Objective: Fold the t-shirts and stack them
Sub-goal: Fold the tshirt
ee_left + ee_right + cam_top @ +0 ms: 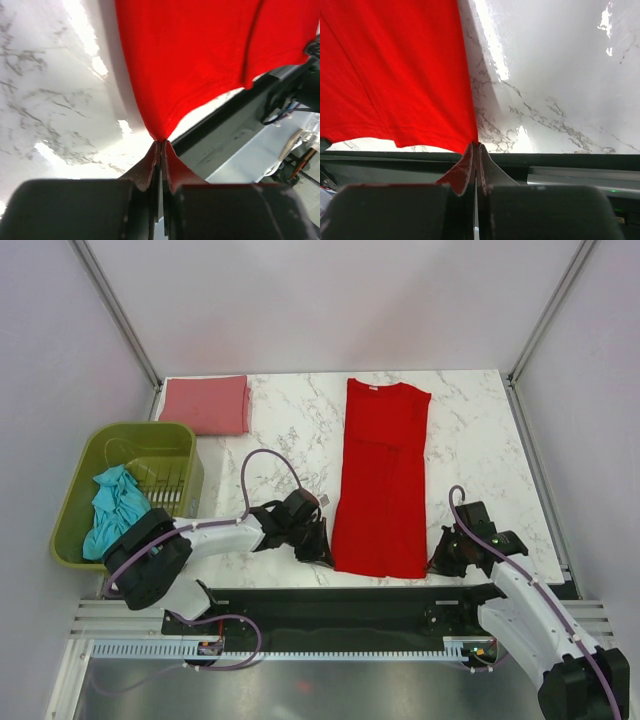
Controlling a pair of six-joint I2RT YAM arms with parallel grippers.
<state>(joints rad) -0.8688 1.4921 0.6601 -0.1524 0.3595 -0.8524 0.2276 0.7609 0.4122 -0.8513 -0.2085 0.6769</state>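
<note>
At the left, the teal t-shirt (115, 510) lies bunched in the green basket (140, 435), so part of it is hidden. The pink t-shirt (205, 405) sits folded at the upper left of the surface (480, 440). The left gripper (322, 552) is pinched on the bottom left corner of the red t-shirt (385, 480), which lies long and flat in the middle. The right gripper (440, 562) is pinched on its bottom right corner. The cloth looks soft, light and floppy, so the corners are good places to hold it. Its sleeves do not show.
</note>
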